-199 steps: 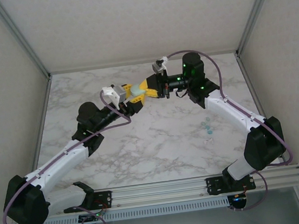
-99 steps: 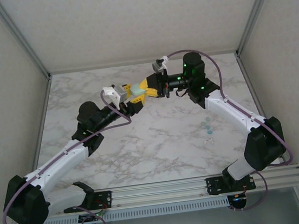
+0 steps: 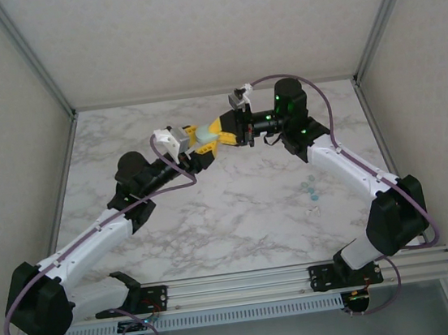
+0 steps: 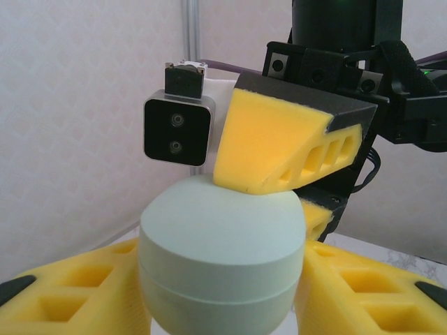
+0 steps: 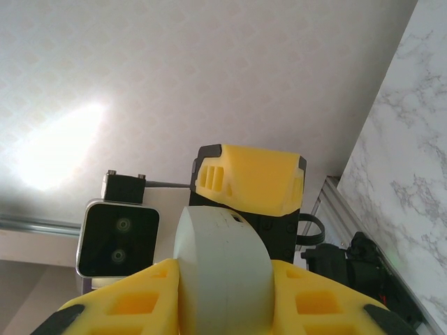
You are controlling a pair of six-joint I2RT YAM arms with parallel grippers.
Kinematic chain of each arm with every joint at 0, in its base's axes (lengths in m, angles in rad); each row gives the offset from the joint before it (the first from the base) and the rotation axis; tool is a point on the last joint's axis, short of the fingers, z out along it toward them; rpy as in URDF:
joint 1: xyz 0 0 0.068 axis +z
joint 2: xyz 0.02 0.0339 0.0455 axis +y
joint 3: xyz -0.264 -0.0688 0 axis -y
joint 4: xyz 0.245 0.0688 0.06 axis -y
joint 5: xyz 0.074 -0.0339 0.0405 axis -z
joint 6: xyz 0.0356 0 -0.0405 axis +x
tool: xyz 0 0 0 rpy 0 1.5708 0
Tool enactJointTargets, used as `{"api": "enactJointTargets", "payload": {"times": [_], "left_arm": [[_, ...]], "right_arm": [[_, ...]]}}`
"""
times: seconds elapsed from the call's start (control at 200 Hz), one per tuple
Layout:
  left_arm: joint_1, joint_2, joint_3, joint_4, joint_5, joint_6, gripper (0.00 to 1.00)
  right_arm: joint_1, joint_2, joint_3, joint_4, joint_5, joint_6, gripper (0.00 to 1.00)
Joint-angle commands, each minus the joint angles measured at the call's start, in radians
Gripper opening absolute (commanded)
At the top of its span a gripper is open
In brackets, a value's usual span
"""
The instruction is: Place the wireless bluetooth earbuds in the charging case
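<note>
Above the rear-centre tabletop (image 3: pixel 238 219), your L claw (image 4: pixel 222 283) is clamped on the charging case (image 4: pixel 220 244), pads on either side of its lower half. Case hangs clear of the surface, halves together. From the right, your R claw (image 5: pixel 223 286) grips the same case, one finger over its top. The wireless bluetooth earbuds (image 3: pixel 313 194) lie close together on the tabletop, beside the R forearm.
</note>
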Motion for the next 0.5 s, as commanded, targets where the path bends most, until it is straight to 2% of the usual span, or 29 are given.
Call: {"api": "enactJointTargets", "payload": {"times": [0.0,0.315,0.415,0.496], "left_arm": [[0.006,0.002,0.036,0.027,0.010,-0.014,0.51],[0.006,0.008,0.041,-0.012,0.024,0.006,0.46],[0.006,0.008,0.042,-0.023,0.024,0.015,0.40],[0.004,0.008,0.042,-0.033,0.024,0.024,0.39]], "right_arm": [[-0.006,-0.030,-0.011,-0.003,0.010,-0.027,0.15],[-0.004,-0.030,-0.011,0.065,0.008,0.024,0.15],[-0.004,-0.029,-0.014,0.060,0.010,0.027,0.15],[-0.004,-0.028,-0.021,0.090,0.014,0.050,0.16]]}}
